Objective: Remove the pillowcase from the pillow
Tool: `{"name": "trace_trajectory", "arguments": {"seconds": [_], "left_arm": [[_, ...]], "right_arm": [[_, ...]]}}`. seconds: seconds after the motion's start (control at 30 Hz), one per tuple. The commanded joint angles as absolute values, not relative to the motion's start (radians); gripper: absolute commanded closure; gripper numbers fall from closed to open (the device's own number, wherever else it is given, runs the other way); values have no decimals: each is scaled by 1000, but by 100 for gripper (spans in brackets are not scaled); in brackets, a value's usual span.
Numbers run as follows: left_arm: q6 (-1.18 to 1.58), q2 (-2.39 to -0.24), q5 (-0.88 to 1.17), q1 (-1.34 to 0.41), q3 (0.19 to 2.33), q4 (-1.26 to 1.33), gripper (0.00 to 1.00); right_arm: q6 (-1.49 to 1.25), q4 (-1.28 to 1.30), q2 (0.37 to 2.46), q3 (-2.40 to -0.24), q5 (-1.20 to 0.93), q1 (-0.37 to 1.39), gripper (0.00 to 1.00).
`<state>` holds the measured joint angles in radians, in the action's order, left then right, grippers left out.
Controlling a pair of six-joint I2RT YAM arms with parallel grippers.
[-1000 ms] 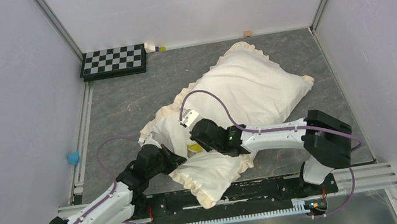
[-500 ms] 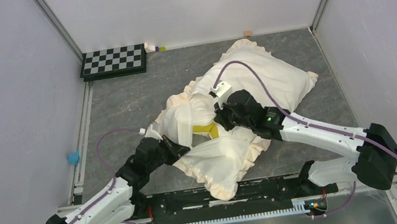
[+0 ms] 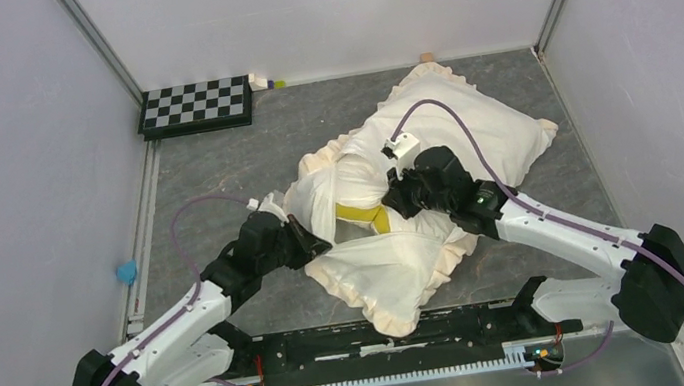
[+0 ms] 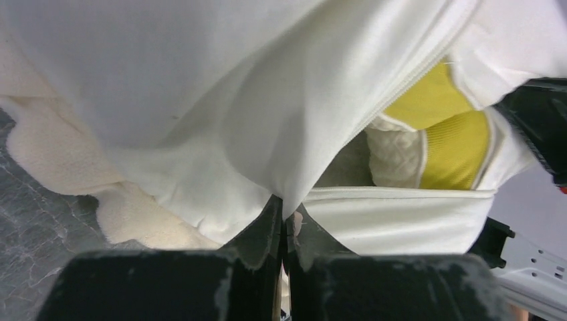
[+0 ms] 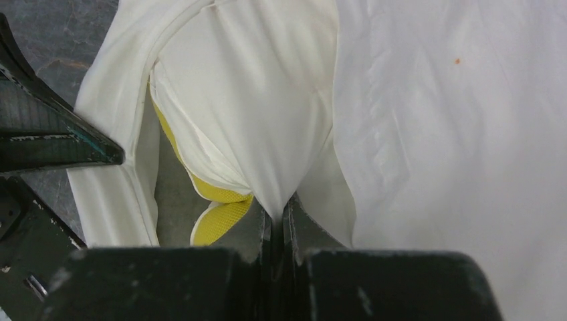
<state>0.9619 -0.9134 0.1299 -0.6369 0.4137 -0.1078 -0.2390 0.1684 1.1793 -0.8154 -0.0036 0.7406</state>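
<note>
The pillowcase [image 3: 470, 129] lies cream side up on the table, frill around its edge, with the pillow inside. Its opening gapes at the middle and shows the pillow's yellow band [image 3: 361, 215]. My left gripper [image 3: 317, 247] is shut on the near edge of that opening. The left wrist view shows its jaws [image 4: 286, 212] pinching cream pillowcase fabric [image 4: 200, 100], with the yellow band [image 4: 455, 144] beyond. My right gripper [image 3: 394, 196] is shut on a white fold beside the opening. The right wrist view shows this pinch [image 5: 276, 214] right beside the yellow band [image 5: 224, 217].
A checkerboard [image 3: 196, 105] lies at the back left, with small blocks [image 3: 267, 83] beside it along the back wall. A blue object [image 3: 127, 273] sits at the left rail. Grey walls enclose the table on three sides.
My right gripper has pulled up and to the right and my left gripper has followed a little. The whole bundle shifted the same way, and the opening now shows more of the yellow band.
</note>
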Motion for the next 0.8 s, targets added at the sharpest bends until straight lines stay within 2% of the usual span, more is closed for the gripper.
{"name": "trace_trajectory", "arguments": {"seconds": [0.0, 0.1, 0.13, 0.17, 0.2, 0.3, 0.4, 0.47, 0.63, 0.73, 0.77], "left_arm": [[834, -877, 55, -634, 528, -314, 91], [759, -880, -84, -634, 619, -432, 86], [731, -890, -120, -634, 648, -471, 77], [703, -900, -135, -634, 686, -502, 57], [661, -910, -131, -634, 716, -522, 47], [605, -901, -93, -634, 767, -513, 27], [558, -896, -69, -634, 767, -432, 17], [548, -923, -74, -634, 779, -392, 16], [531, -1087, -123, -634, 858, -385, 21], [552, -1187, -143, -621, 873, -378, 36], [562, -1209, -144, -606, 868, -374, 45]], "right_arm": [[-240, 8, 1175, -786, -70, 721, 100], [-253, -24, 1189, -774, -98, 721, 100], [-254, -31, 1192, -770, -107, 721, 100], [-254, -35, 1193, -765, -116, 720, 100], [-253, -37, 1196, -763, -127, 721, 100], [-246, -35, 1201, -762, -139, 720, 100], [-243, -39, 1202, -756, -143, 721, 100], [-242, -44, 1203, -753, -149, 721, 100], [-237, -40, 1204, -761, -168, 721, 100], [-232, -33, 1190, -762, -165, 721, 100], [-231, -29, 1182, -765, -156, 721, 100]]}}
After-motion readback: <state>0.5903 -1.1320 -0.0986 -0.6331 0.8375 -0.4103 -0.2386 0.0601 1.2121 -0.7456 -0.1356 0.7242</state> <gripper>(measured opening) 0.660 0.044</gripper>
